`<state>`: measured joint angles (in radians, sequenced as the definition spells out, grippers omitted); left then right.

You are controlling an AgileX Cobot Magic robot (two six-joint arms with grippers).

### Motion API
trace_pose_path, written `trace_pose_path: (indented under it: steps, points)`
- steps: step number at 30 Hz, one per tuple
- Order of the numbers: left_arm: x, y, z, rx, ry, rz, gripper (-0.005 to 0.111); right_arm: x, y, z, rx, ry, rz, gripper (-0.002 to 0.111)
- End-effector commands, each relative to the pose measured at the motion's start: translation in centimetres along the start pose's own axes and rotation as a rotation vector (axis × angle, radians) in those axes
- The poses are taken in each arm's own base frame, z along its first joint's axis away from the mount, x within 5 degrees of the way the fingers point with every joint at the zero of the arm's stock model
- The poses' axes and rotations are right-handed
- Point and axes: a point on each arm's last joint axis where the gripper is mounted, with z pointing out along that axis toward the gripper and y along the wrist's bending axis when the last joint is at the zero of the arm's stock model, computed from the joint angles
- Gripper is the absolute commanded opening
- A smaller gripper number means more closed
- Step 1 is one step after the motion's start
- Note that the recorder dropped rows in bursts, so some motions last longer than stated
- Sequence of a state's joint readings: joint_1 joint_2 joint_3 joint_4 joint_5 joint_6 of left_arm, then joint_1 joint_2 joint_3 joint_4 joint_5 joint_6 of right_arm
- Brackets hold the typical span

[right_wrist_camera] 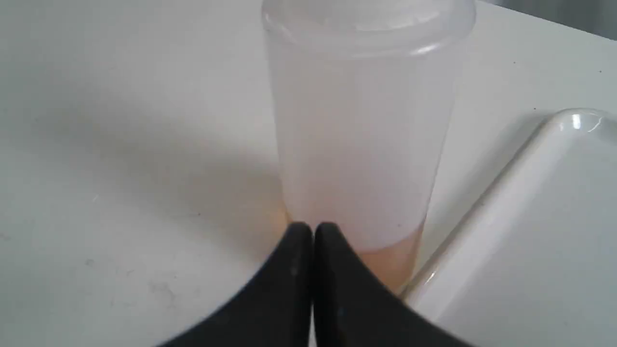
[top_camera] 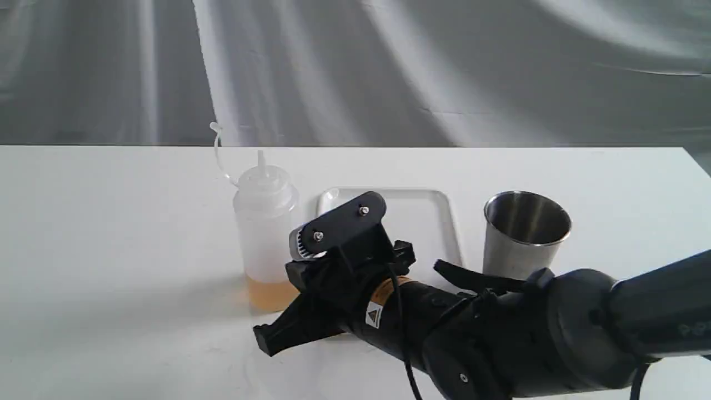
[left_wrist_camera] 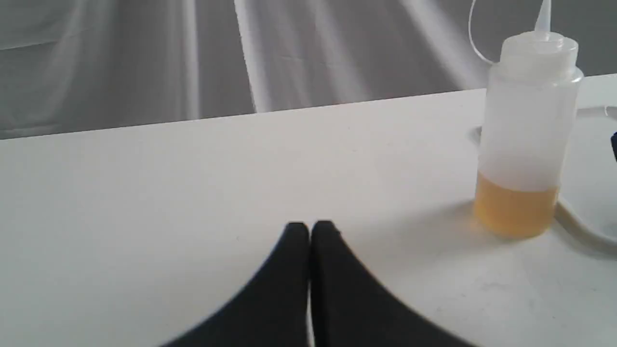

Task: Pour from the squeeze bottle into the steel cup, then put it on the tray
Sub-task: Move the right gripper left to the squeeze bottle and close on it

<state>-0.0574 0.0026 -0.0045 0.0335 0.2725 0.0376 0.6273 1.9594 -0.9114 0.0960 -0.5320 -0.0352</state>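
The squeeze bottle stands upright on the white table, left of the tray, with amber liquid at its bottom and its cap strap curling up. The steel cup stands right of the tray. My right gripper reaches across from the right, low in front of the bottle. In the right wrist view the right gripper is shut on nothing, its tips just short of the bottle, with the tray beside it. My left gripper is shut and empty, well apart from the bottle.
The right arm's black body lies across the tray's front part and hides the cup's base. A grey cloth backdrop hangs behind the table's far edge. The left arm does not show in the exterior view.
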Motion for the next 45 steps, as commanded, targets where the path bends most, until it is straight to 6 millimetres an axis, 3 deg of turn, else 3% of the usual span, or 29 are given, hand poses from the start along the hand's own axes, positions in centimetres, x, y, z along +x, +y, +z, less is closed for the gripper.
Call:
trace_pose_path:
  steps: [1,4,8,15,17,26,33,45]
  points:
    - [0.1,0.0,0.0,0.006,-0.005,-0.003,0.0,-0.2,0.1,0.0,-0.002,-0.011,-0.002,0.0]
    - [0.1,0.0,0.0,0.006,-0.005,-0.003,0.0,-0.2,0.1,0.0,-0.002,-0.007,-0.002,0.003]
    - [0.1,0.0,0.0,0.006,-0.005,-0.003,0.0,-0.2,0.1,0.0,-0.002,-0.005,-0.002,0.021]
    - [0.1,0.0,0.0,0.006,-0.005,-0.003,0.0,-0.2,0.1,0.0,-0.002,-0.005,-0.002,0.076]
    - [0.1,0.0,0.0,0.006,-0.005,-0.003,0.0,-0.2,0.1,0.0,-0.002,-0.005,-0.002,0.084]
    - [0.1,0.0,0.0,0.006,-0.005,-0.002,0.0,-0.1,0.0,0.1,-0.001,-0.003,-0.014,0.087]
    - [0.1,0.0,0.0,0.006,-0.005,-0.004,0.0,-1.1,0.1,0.7,-0.003,-0.001,-0.049,0.087]
    - [0.1,0.0,0.0,0.006,-0.005,-0.002,0.0,-0.6,-0.7,4.8,0.017,-0.002,-0.038,0.087]
